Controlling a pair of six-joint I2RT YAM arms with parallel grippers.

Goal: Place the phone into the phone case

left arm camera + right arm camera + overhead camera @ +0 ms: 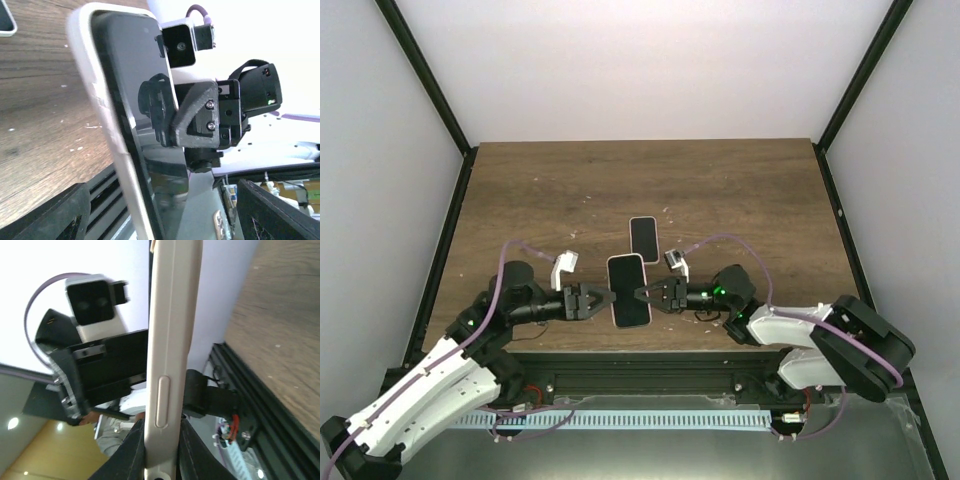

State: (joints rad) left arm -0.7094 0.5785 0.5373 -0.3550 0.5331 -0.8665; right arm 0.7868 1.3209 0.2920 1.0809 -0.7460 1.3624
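The phone (145, 90), glossy black, sits inside the cream phone case (92, 75), and the pair is held up off the table roughly flat. In the right wrist view my right gripper (161, 450) is shut on the case's side (170, 340), its black fingers (132, 450) pressed against both faces. Seen from above, that right gripper (642, 293) holds the cased phone (628, 290) from the right. My left gripper (603, 300) faces it from the left. Its fingers (70, 215) stand wide open on either side of the case edge, not touching it.
A second dark slab with a pale rim (643, 238) lies flat on the wooden table (520, 200) just beyond the held phone. The black rail (650, 365) of the table's near edge runs below both grippers. Black frame posts stand at the sides.
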